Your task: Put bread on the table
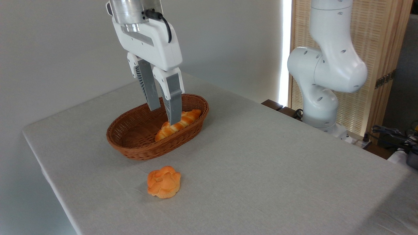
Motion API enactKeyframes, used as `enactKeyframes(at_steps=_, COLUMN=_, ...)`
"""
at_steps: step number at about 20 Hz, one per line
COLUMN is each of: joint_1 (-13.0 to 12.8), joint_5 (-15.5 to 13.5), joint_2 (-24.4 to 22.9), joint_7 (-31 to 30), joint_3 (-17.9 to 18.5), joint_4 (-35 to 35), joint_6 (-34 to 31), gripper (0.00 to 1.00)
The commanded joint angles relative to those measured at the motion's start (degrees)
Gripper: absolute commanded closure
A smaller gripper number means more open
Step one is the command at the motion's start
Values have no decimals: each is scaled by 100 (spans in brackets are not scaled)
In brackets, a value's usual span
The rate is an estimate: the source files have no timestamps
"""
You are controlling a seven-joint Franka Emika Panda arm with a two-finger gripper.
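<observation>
Golden-orange knotted round bun already sits on the grey-beige clothed desk, at six o'clock from the brown wicker basket, while the gripper hangs open and empty above it, so the job looks done.

My arm is glossy white, with thick rounded joints and small dark round holes in the shell. My end effector has a white boxy body under a silver metal cylinder. A black cable is plugged near it. My two fingers are grey, with ribbed sides.
</observation>
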Motion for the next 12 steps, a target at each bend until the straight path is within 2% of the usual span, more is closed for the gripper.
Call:
enactKeyframes(at_steps=1, joint_1=131, joint_5=-108, joint_2=-22, joint_7=-15, joint_3=37, joint_4=-17, joint_6=-52, gripper=0)
enactKeyframes(at_steps=12, joint_1=140, joint_5=-117, joint_2=4, joint_7=-6, joint_3=63, joint_4=45, joint_6=-44, gripper=0)
